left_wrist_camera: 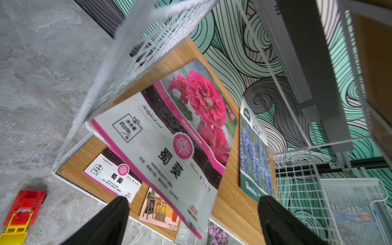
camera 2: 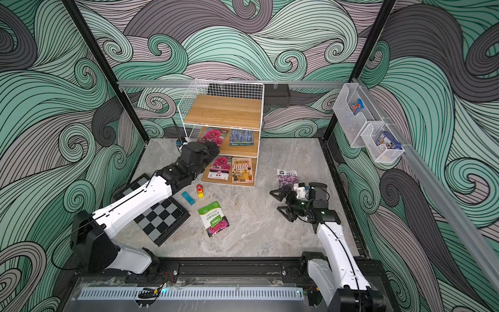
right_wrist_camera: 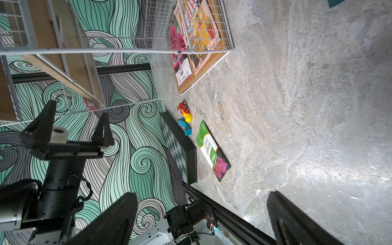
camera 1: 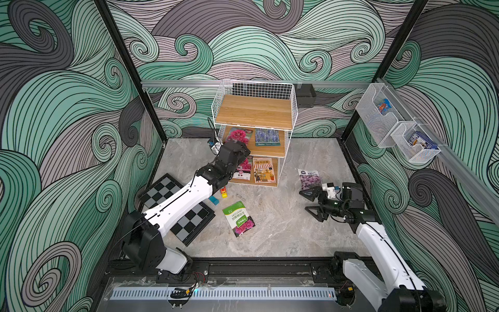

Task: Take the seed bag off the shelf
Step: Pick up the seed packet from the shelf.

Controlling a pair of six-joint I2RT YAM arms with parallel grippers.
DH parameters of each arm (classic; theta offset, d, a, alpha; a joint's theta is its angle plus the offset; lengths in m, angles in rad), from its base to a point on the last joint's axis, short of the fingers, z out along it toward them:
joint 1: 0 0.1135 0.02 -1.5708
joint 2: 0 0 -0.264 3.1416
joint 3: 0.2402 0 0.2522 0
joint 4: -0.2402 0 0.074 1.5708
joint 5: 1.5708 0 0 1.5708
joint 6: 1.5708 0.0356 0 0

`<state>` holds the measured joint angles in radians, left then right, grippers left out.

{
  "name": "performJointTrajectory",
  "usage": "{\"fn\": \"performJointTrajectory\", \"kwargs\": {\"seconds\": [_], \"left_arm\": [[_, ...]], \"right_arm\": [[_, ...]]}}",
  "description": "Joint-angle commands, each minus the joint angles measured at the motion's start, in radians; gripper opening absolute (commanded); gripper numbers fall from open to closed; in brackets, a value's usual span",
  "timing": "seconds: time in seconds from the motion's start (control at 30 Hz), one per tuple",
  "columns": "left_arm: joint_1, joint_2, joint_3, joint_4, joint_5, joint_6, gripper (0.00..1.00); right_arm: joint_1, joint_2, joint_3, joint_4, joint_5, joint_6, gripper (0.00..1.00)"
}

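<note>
Hollyhock seed bag sat on the middle tier of the shelf, at 12 o'clock from the left gripper in a top view. Its long axis ran roughly 1 to 7, near end overhanging. We noted the jaws spread wide astride that end, clamping nothing. Right gripper — farther off, at 4 o'clock from the shelf — gaped empty.

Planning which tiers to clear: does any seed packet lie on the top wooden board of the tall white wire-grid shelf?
No, in both top views the top wooden board shows only bare wood.
</note>
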<state>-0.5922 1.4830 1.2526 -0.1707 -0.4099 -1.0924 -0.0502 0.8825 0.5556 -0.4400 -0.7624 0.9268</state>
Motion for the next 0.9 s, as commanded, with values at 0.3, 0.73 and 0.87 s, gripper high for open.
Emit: {"fn": "performJointTrajectory", "kwargs": {"seconds": [0.3, 0.73, 0.87], "left_arm": [[0.122, 0.141, 0.070, 0.046, 0.172, -0.044, 0.88], [0.125, 0.107, 0.028, 0.051, 0.245, -0.093, 0.41], [0.126, 0.085, 0.038, 0.042, 0.262, -0.089, 0.39]], "right_arm": [[0.009, -0.048, -0.011, -0.045, -0.004, 0.004, 0.99], [0.010, -0.043, -0.002, -0.049, 0.006, 0.003, 0.99], [0.010, -0.040, -0.004, -0.049, 0.006, 0.003, 0.99]]}}
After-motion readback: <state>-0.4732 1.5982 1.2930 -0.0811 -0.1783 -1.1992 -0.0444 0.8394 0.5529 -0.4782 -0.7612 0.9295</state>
